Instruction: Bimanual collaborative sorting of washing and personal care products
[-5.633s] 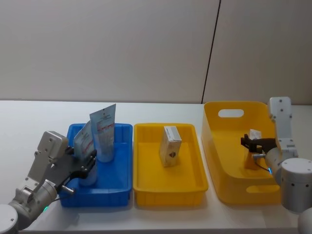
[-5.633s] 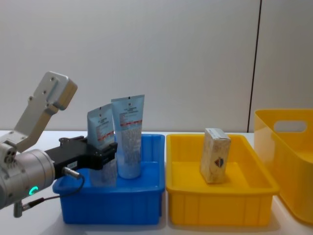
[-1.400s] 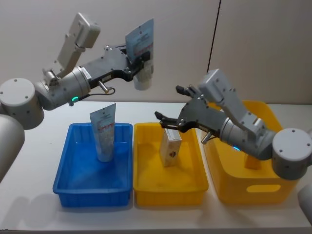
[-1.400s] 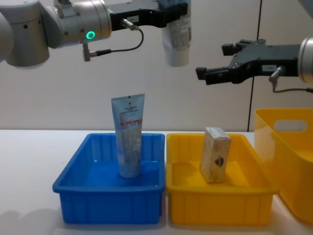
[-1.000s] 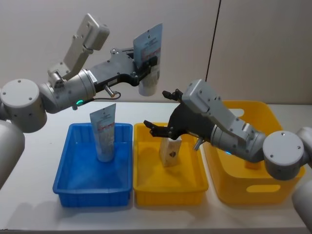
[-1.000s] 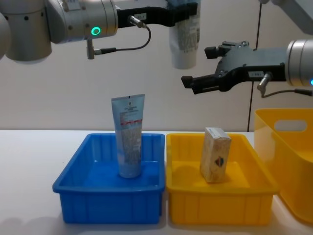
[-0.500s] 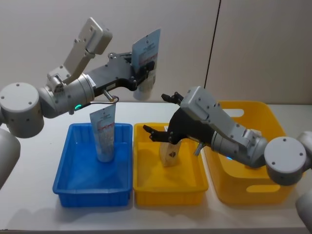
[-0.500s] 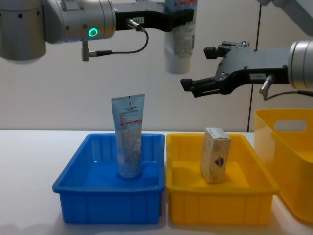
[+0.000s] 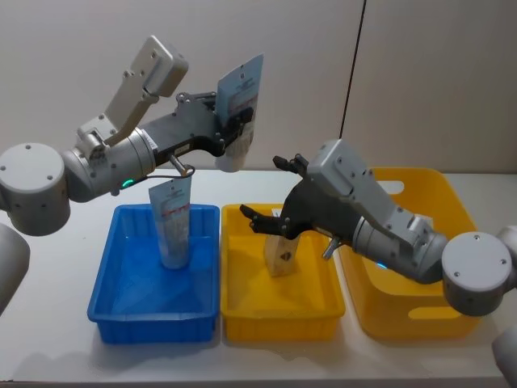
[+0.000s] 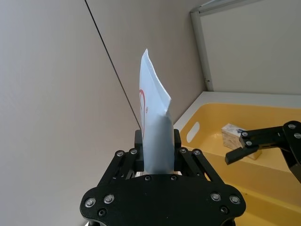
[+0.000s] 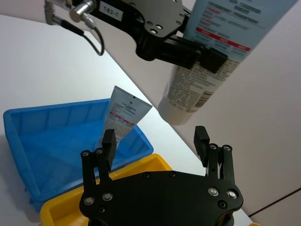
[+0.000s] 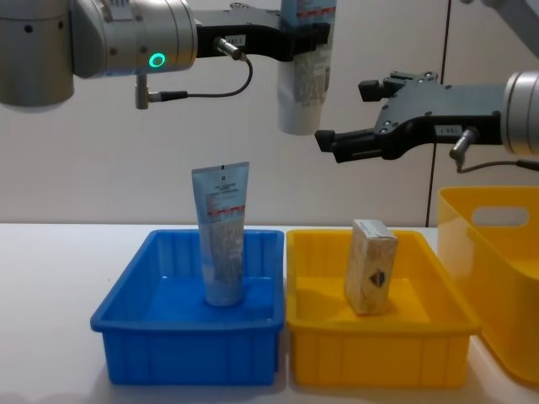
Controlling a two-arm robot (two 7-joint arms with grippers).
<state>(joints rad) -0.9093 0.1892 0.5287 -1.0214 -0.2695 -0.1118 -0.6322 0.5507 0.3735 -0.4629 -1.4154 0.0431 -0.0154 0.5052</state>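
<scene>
The left tool [image 9: 238,123] is raised high above the desk [image 9: 48,267] and is clamped on a pale blue squeeze tube [image 9: 240,97], gripping it across the middle of its body. The tube's flat crimped end points up and its white cap end hangs down. This held tube hangs in the air above the gap between the blue tray [image 9: 153,319] and the yellow tray [image 9: 283,323], touching neither. The right tool [image 9: 266,190] hovers over the yellow tray with its two fingers [image 11: 109,141] spread wide apart and nothing between them. It is near the cap end of the held tube but clear of it. A second pale blue tube [image 12: 222,236] stands upright on its cap inside the blue tray, toward the tray's far side, with its red-and-white printed band facing forward. A small beige cardboard box [image 12: 370,268] with a dark emblem on its front stands on end in the middle of the yellow tray, leaning a little, below the right tool and well apart from it. The large yellow handled basket [image 9: 404,311] sits on the desk just beside the yellow tray, on the robot's right, and the left wrist view shows another small beige box [image 10: 232,132] lying inside it.
</scene>
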